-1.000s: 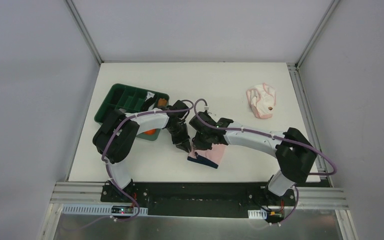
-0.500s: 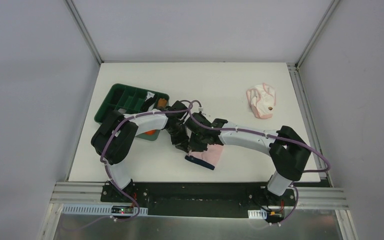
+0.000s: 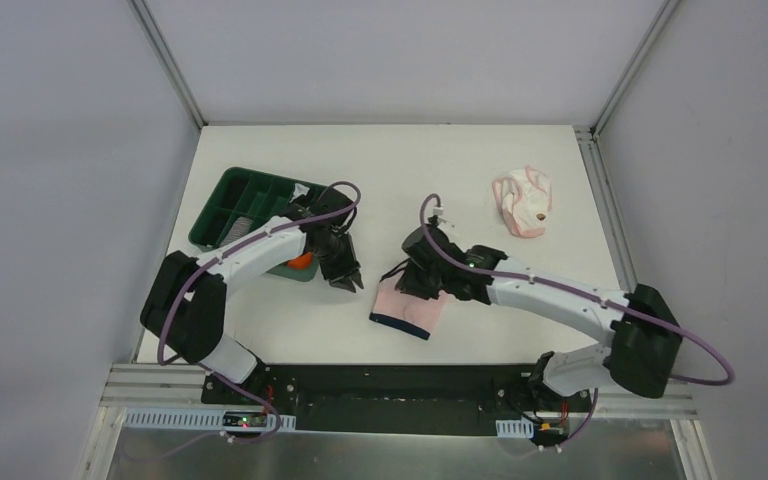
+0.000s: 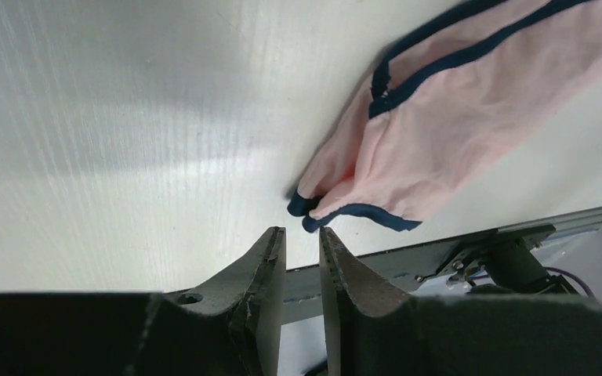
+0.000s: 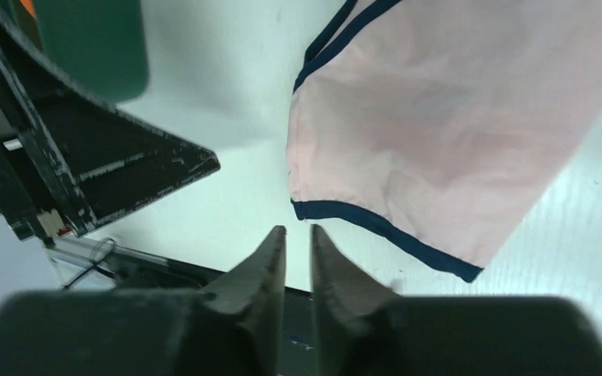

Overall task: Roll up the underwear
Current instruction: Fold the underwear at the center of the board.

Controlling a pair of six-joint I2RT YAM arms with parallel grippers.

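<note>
Overhead view faces down; both close wrist views share the pink underwear (image 4: 455, 117).

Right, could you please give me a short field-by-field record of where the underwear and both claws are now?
pink briefs: lying flat on the table near its front edge, not rolled
pale briefs: crumpled at the far right, nothing touching them
left claw: slightly open, empty, left of the pink briefs
right claw: slightly open, empty, by the pink briefs' edge
tray: green, at the left
</note>
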